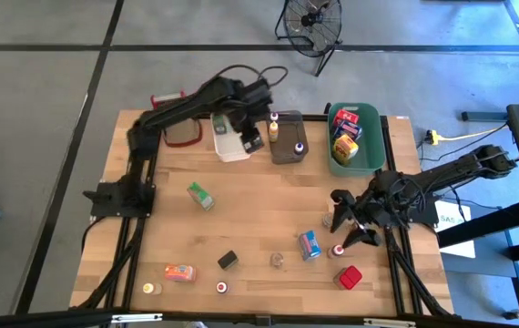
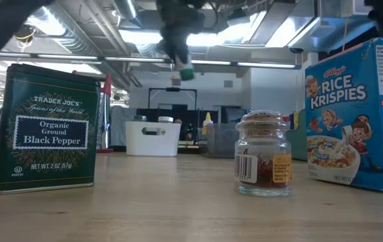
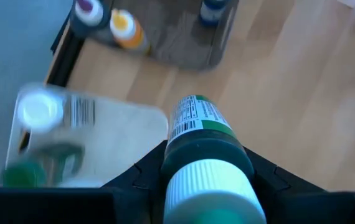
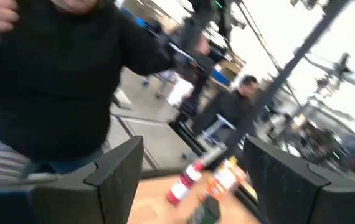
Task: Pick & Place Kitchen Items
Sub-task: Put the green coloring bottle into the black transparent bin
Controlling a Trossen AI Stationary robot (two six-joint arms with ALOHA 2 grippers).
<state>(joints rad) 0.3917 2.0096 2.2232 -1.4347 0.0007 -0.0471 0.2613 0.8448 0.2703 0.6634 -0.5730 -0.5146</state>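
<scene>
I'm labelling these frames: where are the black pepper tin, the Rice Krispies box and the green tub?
black pepper tin [image 2: 48,128]: low view, middle of its front label.
Rice Krispies box [image 2: 353,114]: low view, its printed front face.
green tub [image 1: 380,143]: high view, its right-hand rim.

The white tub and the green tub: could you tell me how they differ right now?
The white tub sits near the table's far edge under the left gripper, which holds a green-labelled bottle above it; the green tub sits farther right with no gripper over it. The white tub holds small bottles, the green tub colourful boxes. Both are open-topped and already hold items.
</scene>
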